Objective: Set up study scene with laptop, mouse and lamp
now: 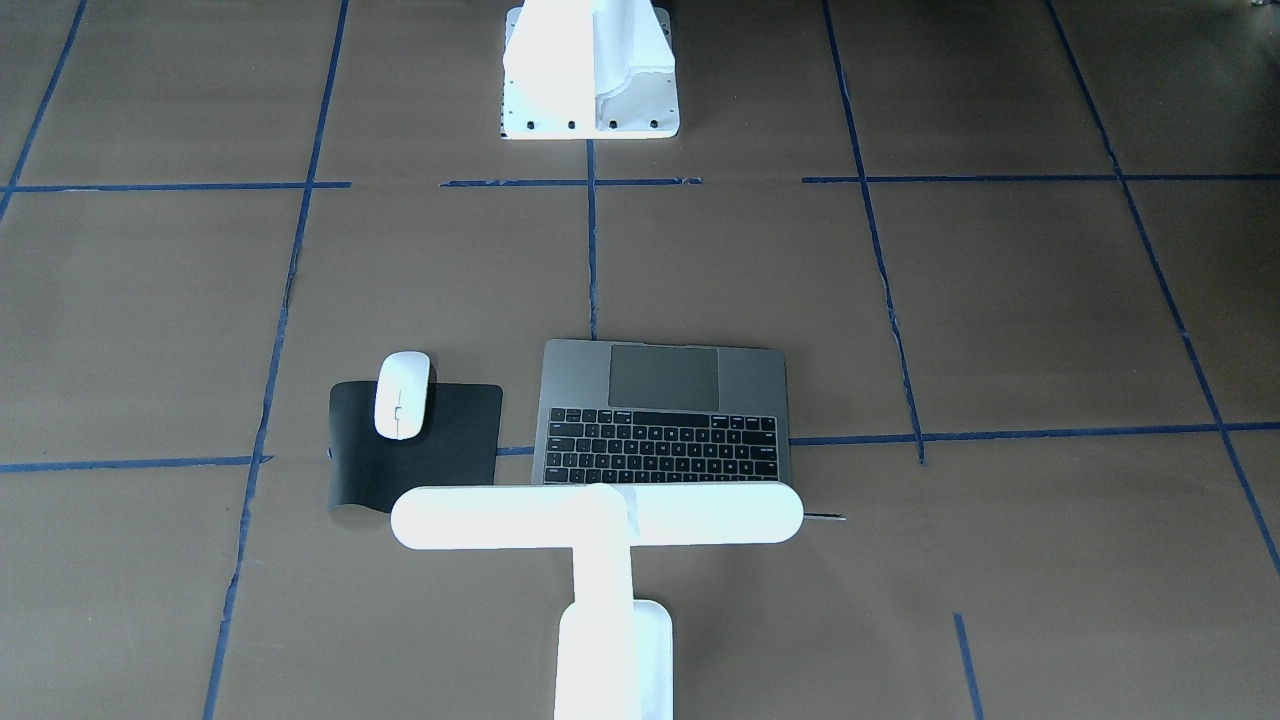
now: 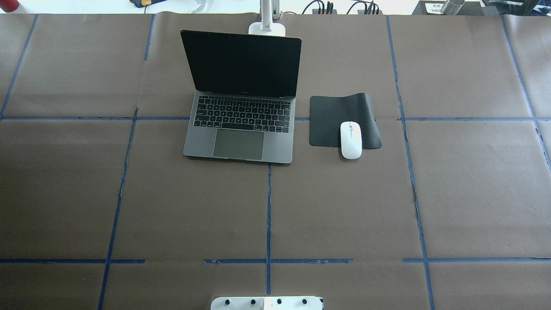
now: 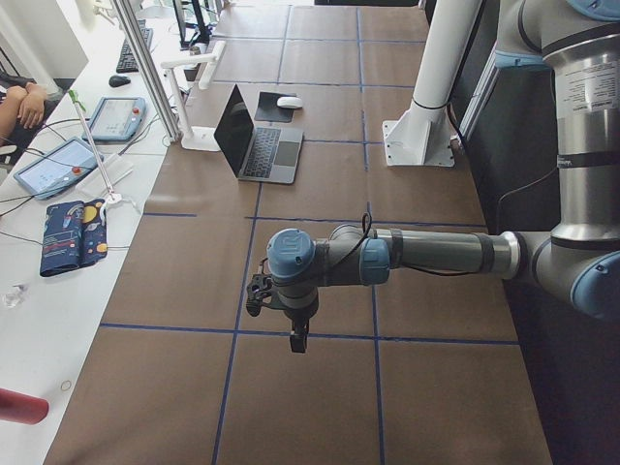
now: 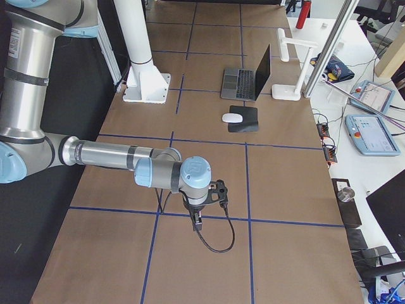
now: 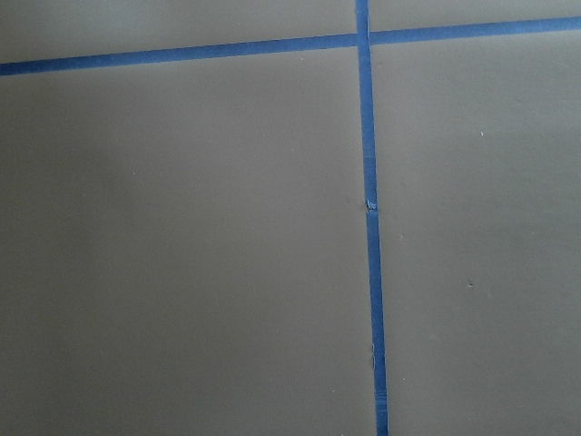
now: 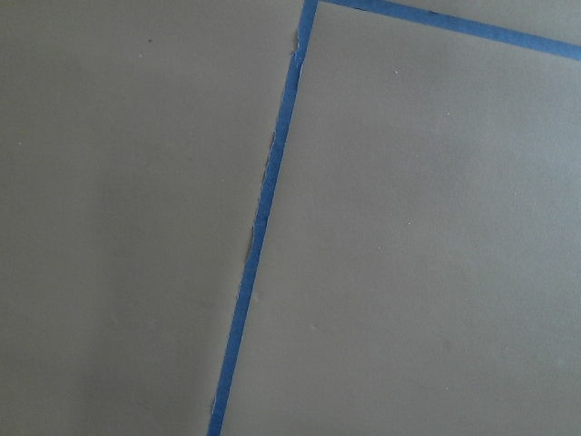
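Lamp (image 1: 597,515) hides laptop (image 1: 663,410) screen; left end effector (image 3: 298,337), right end effector (image 4: 197,220): empty, open or closed unreadable.

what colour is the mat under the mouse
Black. The mat shows best in the overhead exterior view, with the white mouse partly on it.

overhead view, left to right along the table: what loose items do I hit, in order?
laptop → mouse. Left out: the lamp overlaps the laptop, and the black mat lies under the mouse.
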You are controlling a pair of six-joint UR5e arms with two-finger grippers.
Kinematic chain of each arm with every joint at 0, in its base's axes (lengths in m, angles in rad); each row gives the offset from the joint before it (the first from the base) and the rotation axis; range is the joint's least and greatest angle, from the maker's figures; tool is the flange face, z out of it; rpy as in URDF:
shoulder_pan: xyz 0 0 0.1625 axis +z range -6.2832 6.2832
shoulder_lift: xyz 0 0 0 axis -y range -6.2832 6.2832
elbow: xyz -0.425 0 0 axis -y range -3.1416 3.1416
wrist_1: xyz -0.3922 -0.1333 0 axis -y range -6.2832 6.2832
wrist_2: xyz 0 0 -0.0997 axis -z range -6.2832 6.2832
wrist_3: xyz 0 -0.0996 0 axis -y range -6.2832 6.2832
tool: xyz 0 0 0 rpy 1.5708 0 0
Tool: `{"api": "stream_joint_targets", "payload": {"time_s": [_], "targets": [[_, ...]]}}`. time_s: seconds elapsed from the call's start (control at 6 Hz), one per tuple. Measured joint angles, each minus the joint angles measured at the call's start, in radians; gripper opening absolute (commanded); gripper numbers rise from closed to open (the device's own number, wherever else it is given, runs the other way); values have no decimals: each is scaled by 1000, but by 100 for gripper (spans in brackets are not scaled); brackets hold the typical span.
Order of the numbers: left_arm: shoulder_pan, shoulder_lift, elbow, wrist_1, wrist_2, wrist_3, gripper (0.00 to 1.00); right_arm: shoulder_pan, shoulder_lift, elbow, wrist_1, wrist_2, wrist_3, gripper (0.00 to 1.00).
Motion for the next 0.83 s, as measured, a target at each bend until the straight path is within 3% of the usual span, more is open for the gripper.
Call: {"api": "stream_joint_targets", "payload": {"time_s": [0.83], "targets": [[5,4,14,-1,9,1,100,-2,-7,-13,0,0,1,100]]}}
